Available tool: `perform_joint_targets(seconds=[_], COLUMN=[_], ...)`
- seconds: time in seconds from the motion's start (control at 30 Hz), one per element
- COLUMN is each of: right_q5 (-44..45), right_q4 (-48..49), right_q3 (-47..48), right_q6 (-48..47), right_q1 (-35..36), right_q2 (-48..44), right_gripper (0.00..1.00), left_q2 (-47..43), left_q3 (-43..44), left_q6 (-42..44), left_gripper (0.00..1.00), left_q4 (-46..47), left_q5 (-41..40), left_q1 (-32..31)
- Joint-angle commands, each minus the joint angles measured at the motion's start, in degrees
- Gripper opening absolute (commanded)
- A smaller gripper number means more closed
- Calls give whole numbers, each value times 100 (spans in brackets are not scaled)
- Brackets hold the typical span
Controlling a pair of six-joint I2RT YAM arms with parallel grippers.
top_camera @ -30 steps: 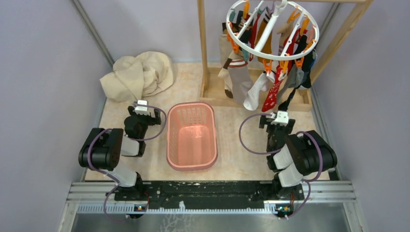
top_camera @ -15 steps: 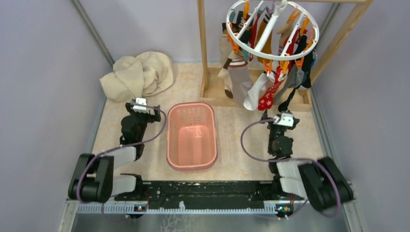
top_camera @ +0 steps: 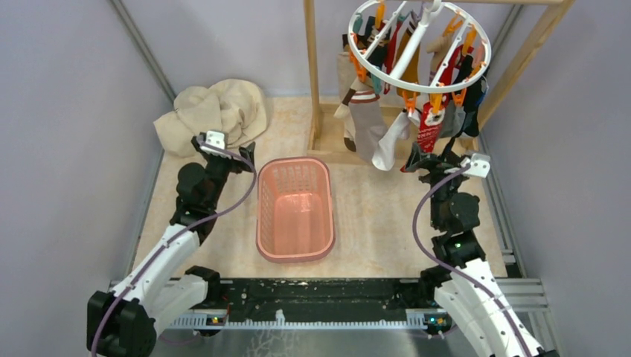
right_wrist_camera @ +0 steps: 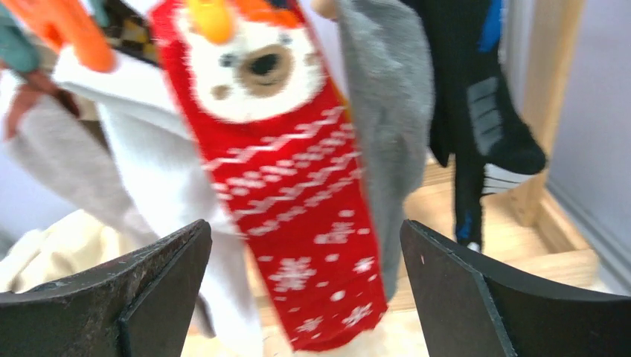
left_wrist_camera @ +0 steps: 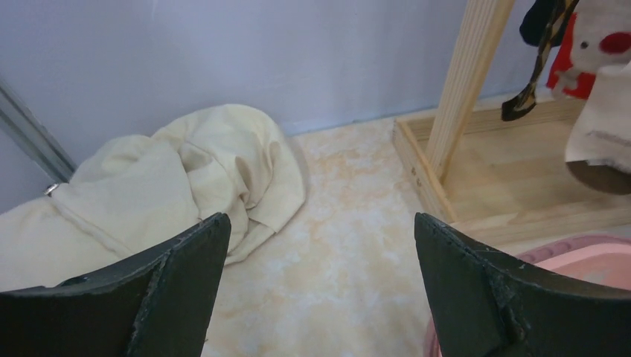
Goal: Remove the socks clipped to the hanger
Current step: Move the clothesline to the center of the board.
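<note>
The white ring hanger [top_camera: 398,83] with orange and teal clips hangs at the top right, and several socks hang from it. A red snowflake sock [right_wrist_camera: 305,193] hangs straight ahead of my right gripper [right_wrist_camera: 306,234], between its open fingers; a white sock [right_wrist_camera: 160,160], a grey sock [right_wrist_camera: 391,111] and a black sock [right_wrist_camera: 476,111] flank it. In the top view my right gripper [top_camera: 431,158] is raised just below the socks [top_camera: 430,126]. My left gripper [top_camera: 223,158] is open and empty, left of the basket; it shows open in its wrist view [left_wrist_camera: 320,227].
A pink slotted basket [top_camera: 294,256] sits in the middle of the floor. A cream cloth [top_camera: 212,111] lies at the back left, also in the left wrist view [left_wrist_camera: 171,178]. The wooden rail frame [top_camera: 314,74] stands behind the hanger, with its base [left_wrist_camera: 506,171] by the basket.
Both arms have unfolded and reached forward. My right gripper has risen up and toward the hanger to just under the red sock. My left gripper has moved slightly toward the cloth.
</note>
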Motion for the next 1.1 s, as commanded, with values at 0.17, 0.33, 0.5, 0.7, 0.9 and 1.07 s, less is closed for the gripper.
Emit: perform_joint_targets(seconds=[0.17,0.33,0.5,0.7,0.9,1.07], right_q5=[-1697,-3180,-2944,-2173,-878,-609], right_q4=[-1833,-1750,-1175,-2483,-3577,-4113], right_q3=[1537,2324,2120,3286,4368,5011], right_q6=[772,854,1718,1336,986,749], right_q1=[39,40,35,6,9,12], right_q2=[503,1190,1015,1497,1774,1904], right_gripper=[98,98,98,98,95,95], left_q2=[-251,-25,798,1410,1768,2297], left_q3=[2022,2598,3650,4149,4503,5020], left_q6=[-1612,-2011,-2219,-2293,-1864,-1198], left_gripper=[99,99,99,99,99,99], left_q4=[-1912,-2024,-2658,-2638,-3081,-3486], left_q5=[1354,1872,2768,3403,2127,618], left_q1=[-21,-21,-25,-103,-651,-1432])
